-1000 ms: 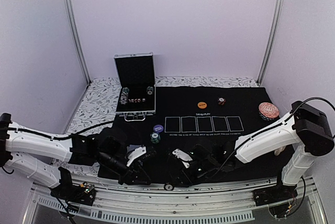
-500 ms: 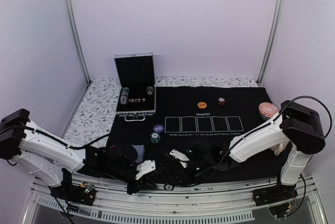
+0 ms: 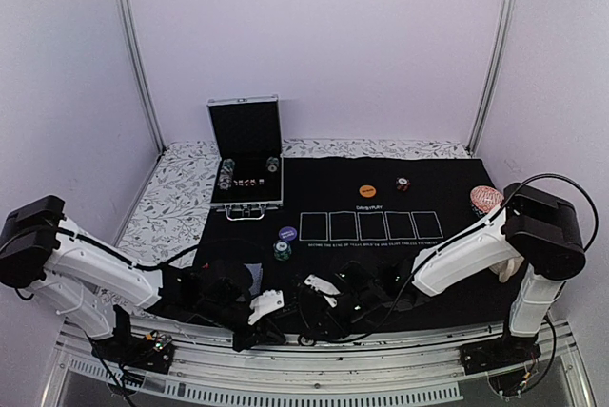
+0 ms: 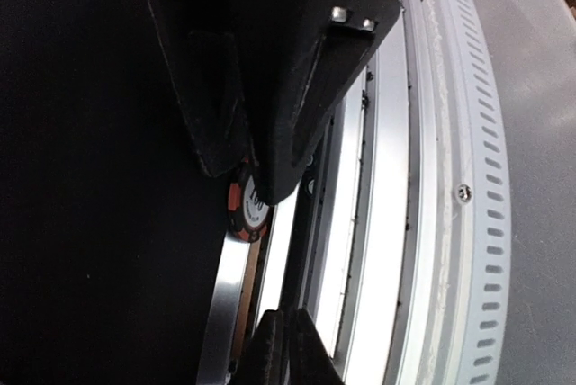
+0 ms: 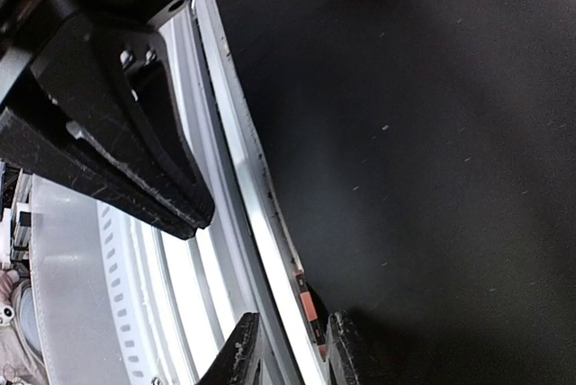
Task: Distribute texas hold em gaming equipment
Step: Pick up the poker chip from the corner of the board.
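An orange-and-black poker chip (image 4: 243,212) marked 100 sits at the mat's front edge against the metal rail. In the right wrist view the same chip (image 5: 309,307) shows edge-on. My right gripper (image 5: 292,320) straddles it, jaws a little apart, one finger over the rail. My left gripper (image 4: 286,322) hovers just off the rail with its fingers apart. In the top view both grippers, left (image 3: 284,329) and right (image 3: 309,321), meet low at the front edge and hide the chip. A green chip stack (image 3: 282,250), blue chip (image 3: 287,233), orange disc (image 3: 367,191) and red-black chip (image 3: 402,184) lie on the mat.
The black mat (image 3: 438,264) carries five white rectangles (image 3: 371,225). An open aluminium case (image 3: 245,155) with chips stands at back left. A red-and-white patterned round object (image 3: 487,200) sits at the mat's right edge. Grey cards (image 3: 254,276) lie near the left arm. The slotted rail (image 4: 432,178) runs along the front.
The left arm has swung right and down to the front rail. The right gripper has narrowed and settled at the front edge around the chip.
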`<control>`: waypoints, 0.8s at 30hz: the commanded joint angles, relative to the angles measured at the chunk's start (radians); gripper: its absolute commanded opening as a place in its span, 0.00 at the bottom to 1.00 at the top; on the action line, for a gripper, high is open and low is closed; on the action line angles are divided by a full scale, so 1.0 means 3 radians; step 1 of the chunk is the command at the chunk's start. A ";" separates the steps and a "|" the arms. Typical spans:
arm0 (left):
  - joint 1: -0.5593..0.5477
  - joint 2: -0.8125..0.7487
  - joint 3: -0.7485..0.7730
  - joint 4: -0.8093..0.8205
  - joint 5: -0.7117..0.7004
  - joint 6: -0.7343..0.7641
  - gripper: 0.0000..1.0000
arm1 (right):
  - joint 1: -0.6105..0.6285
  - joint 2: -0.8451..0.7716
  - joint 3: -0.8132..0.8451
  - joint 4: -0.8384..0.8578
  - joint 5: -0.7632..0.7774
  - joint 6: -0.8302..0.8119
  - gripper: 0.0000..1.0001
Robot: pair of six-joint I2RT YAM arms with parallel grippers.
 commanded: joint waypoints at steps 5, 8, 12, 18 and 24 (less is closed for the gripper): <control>0.0084 0.0144 0.0014 0.0111 0.0196 0.0007 0.07 | 0.0066 0.0033 0.0025 -0.0107 -0.0056 -0.0019 0.25; 0.0128 0.0170 0.0008 0.0132 0.0227 0.0001 0.06 | 0.0085 0.0050 0.0034 -0.0108 -0.0029 -0.0004 0.25; 0.0146 0.0167 -0.0019 0.0157 0.0241 -0.0023 0.06 | 0.0097 0.0121 0.0083 -0.0099 -0.0022 -0.0009 0.21; 0.0158 0.0142 -0.0034 0.0168 0.0239 -0.0034 0.07 | 0.0110 0.0112 0.0085 -0.0101 0.0019 -0.0002 0.10; 0.0171 0.0044 -0.0057 0.0150 0.0236 -0.0038 0.07 | 0.0109 -0.0055 0.0048 -0.0166 0.0024 0.0046 0.03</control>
